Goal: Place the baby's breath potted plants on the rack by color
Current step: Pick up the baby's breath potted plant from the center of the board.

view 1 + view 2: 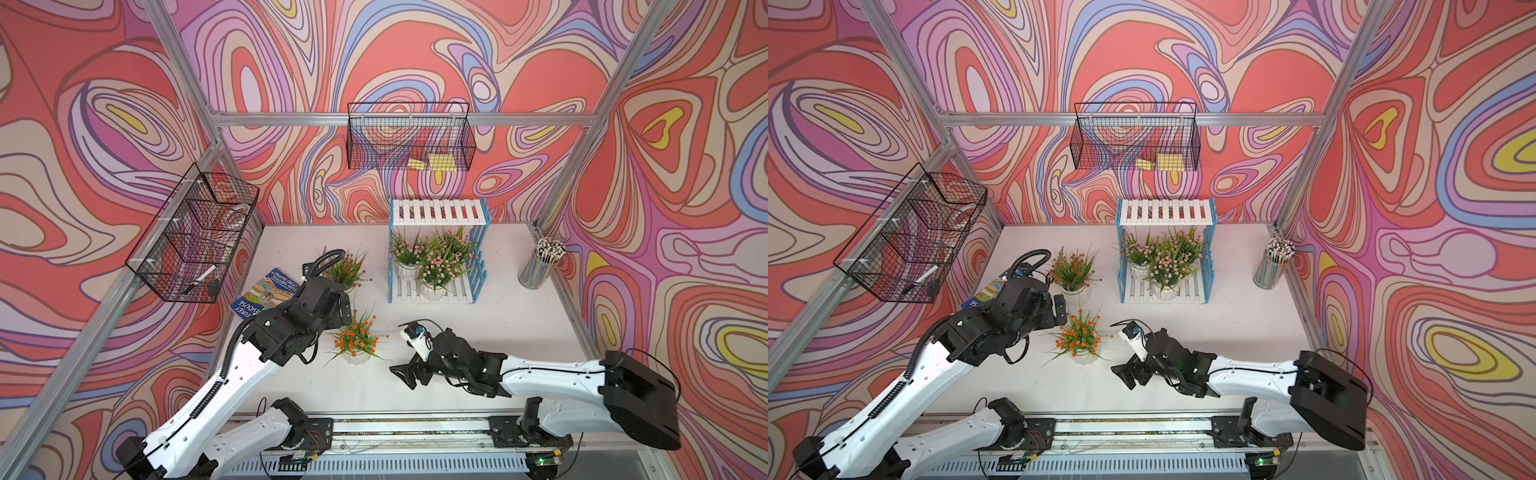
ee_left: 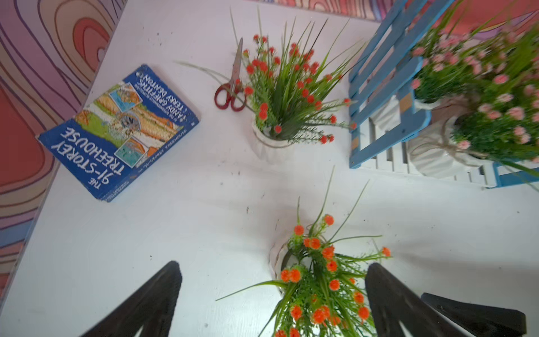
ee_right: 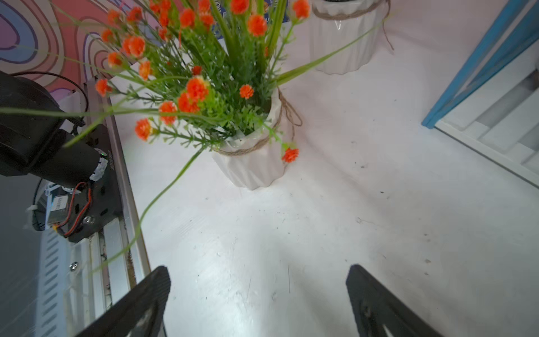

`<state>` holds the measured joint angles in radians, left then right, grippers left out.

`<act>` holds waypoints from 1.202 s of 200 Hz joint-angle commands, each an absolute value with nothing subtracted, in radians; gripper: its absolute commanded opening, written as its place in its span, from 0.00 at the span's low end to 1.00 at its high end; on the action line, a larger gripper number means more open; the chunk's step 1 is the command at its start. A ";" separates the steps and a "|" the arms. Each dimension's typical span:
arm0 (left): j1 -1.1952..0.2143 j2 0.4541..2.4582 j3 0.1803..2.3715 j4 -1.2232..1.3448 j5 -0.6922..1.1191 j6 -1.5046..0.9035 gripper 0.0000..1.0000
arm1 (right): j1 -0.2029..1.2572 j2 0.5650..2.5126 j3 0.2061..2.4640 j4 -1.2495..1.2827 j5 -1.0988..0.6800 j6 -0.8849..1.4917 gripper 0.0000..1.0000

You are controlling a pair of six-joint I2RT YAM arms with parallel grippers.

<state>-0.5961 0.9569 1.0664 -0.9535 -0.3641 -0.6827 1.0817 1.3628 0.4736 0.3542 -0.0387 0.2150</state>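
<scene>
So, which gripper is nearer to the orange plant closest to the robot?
Left. The left gripper hangs open close above that orange plant; the right gripper, also open, stands apart beside it.

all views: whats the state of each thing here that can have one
left gripper, open, empty
right gripper, open, empty
pink plants, upright on the rack's lower shelf
near orange plant, upright on the table, unheld
far orange plant, upright on the table
rack, upright, top shelf bare
scissors, closed, lying flat
book, closed, lying flat

Left fingers (image 2: 148, 303) and right fingers (image 3: 140, 303) both spread wide, empty.
</scene>
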 commanded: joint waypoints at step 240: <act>-0.466 0.889 0.922 -0.782 -0.207 -0.710 1.00 | 1.109 1.975 0.756 0.899 -0.028 0.041 0.98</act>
<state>-0.4702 0.9104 0.9337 -0.7921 -0.2001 -0.7097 1.1011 1.9446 0.7326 0.9314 -0.0299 0.0574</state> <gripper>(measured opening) 0.994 0.983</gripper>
